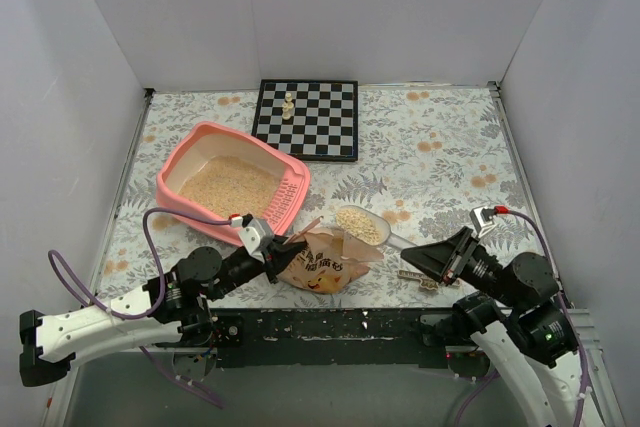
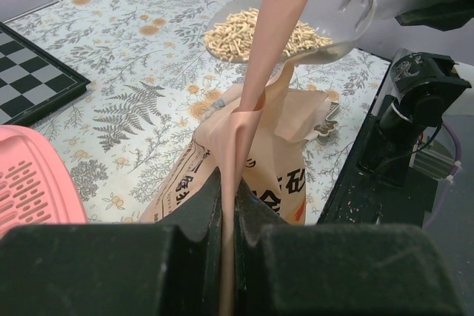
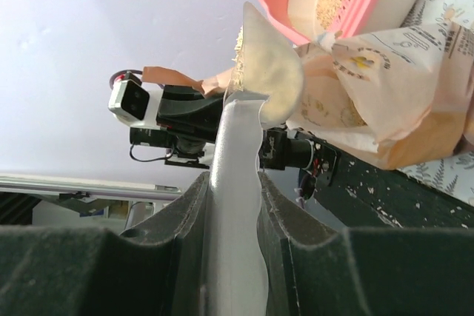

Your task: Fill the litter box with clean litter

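**Q:** Which items are counted on the tabletop (image 1: 440, 177)?

**A:** One litter box (image 1: 212, 130), one litter bag (image 1: 322, 267), one clear plastic scoop (image 1: 362, 224) and one chessboard (image 1: 306, 119) are counted. Pale chess pieces (image 1: 288, 107) are seen on the board, but their number cannot be told.

**Q:** Where is the litter box located?

**A:** It is set near the left edge, about midway between the near and far edges. One mass of clean litter (image 1: 228, 187) is spread across its floor. The chessboard lies at the middle of the far edge. The bag lies at the middle of the near edge.

**Q:** How is the left gripper (image 1: 272, 247) set?

**A:** Its jaws are pressed together on a flap of the bag's torn top.

**Q:** And the right gripper (image 1: 425, 259)?

**A:** It is partly closed, and the scoop handle is clamped between its fingers. The scoop is loaded with tan pellets and is held at the bag's open mouth. Contact with the bag cannot be determined.
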Available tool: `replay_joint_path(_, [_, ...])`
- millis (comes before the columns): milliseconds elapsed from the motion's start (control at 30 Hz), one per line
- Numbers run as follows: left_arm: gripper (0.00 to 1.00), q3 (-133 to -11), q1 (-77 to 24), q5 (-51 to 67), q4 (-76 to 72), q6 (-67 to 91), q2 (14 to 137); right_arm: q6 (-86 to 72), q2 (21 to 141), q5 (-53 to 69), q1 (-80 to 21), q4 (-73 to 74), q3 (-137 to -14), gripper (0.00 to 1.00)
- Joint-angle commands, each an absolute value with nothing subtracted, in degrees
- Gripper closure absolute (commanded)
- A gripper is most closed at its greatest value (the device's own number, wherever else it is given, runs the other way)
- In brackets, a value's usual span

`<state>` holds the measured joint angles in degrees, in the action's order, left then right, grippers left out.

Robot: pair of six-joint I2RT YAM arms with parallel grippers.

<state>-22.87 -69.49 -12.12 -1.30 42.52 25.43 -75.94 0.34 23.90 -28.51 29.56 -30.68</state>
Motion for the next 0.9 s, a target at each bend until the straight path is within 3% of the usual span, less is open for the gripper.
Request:
replay_joint_path(0, [1.0, -24.7, -69.52, -11.25, -4.83, 43.5, 24.0, -76.64, -2.39, 23.55, -28.48, 12.86, -29.36, 0.99])
replay_joint_path(500, [1.0, -25.22, -69.52, -9.67, -4.57, 45.53, 19.69, -76.65, 42.15, 32.08, -28.74, -27.41, -32.42, 0.99])
replay_joint_path(767, [1.0, -25.93, -69.52, -11.16, -2.9, 46.41, 18.81, -70.68, 68.7, 36.56, -32.34, -31.29, -48.4, 0.99])
replay_joint_path(867, [1.0, -26.54, -69.61, -12.47, -1.76, 46.58, 18.55, -64.1, 77.05, 36.92, -34.36, -20.87, -56.57, 0.99])
